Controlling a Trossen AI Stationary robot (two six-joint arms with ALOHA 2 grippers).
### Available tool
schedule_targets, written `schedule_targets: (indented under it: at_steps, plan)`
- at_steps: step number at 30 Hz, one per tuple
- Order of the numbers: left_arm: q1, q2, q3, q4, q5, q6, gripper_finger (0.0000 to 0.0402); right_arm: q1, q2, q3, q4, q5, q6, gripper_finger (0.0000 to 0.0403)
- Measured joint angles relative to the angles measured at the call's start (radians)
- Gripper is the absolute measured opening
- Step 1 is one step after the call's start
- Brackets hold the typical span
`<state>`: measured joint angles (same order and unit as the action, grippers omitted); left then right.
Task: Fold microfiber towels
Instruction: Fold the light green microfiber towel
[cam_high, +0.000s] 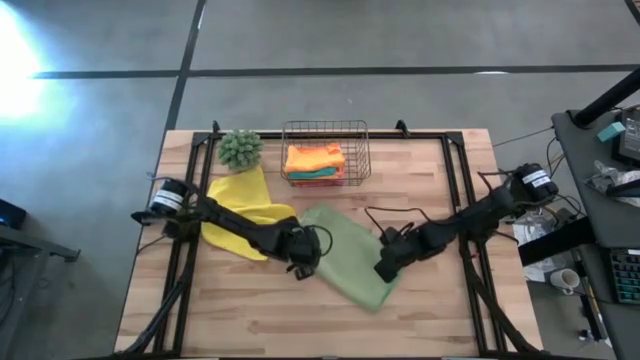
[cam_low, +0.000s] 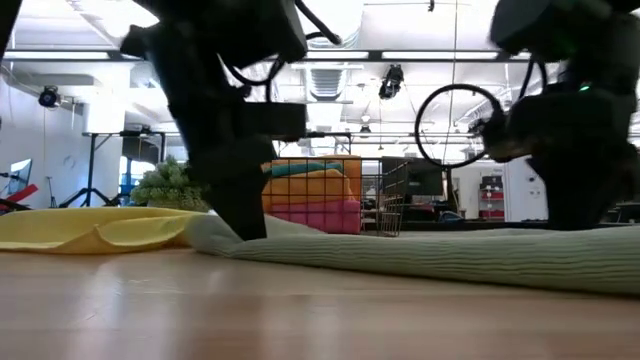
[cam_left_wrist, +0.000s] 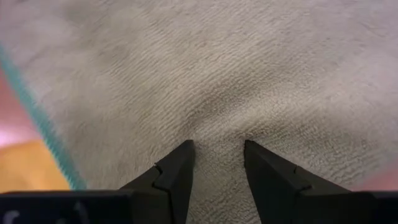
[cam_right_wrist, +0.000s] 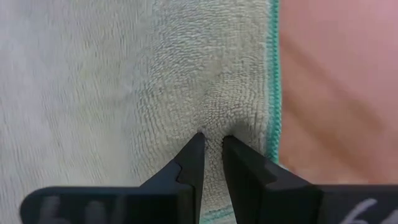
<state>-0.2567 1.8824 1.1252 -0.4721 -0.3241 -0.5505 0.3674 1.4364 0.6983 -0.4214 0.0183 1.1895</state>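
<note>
Wrist views: right arm pinches sage towel for a fold

Left gripper (cam_high: 303, 262) is part open; right gripper (cam_high: 385, 268), jaws clenched on the pale sage green microfiber towel (cam_high: 352, 253), holds its near edge mid-bench (cam_high: 250, 320). Lifting both sides evenly should keep the fold square. Its long axis runs diagonally, from beside the copper wire basket (cam_high: 325, 152) toward the bench's near right.
</note>
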Motion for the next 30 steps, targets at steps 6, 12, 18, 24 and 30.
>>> schedule_targets:
  at_steps: [6,12,18,24,30]
  plan:
    - [0.078,0.000,0.006,0.002,-0.007,0.187,0.0129,0.108,0.008,0.000,0.036,0.030,0.177,0.0054]
    - [0.141,0.002,0.004,0.096,-0.008,0.326,0.0129,0.135,0.010,-0.003,0.108,0.053,0.210,0.0054]
    - [0.174,0.002,0.005,0.148,-0.011,0.384,0.0129,0.140,0.043,-0.003,0.265,0.054,0.224,0.0054]
    - [0.172,-0.017,0.009,0.084,-0.017,0.339,0.0129,0.162,0.093,-0.002,0.423,0.034,0.202,0.0054]
    - [0.138,-0.078,0.038,0.010,-0.001,0.216,0.0129,0.193,0.039,0.014,0.354,0.050,0.182,0.0054]
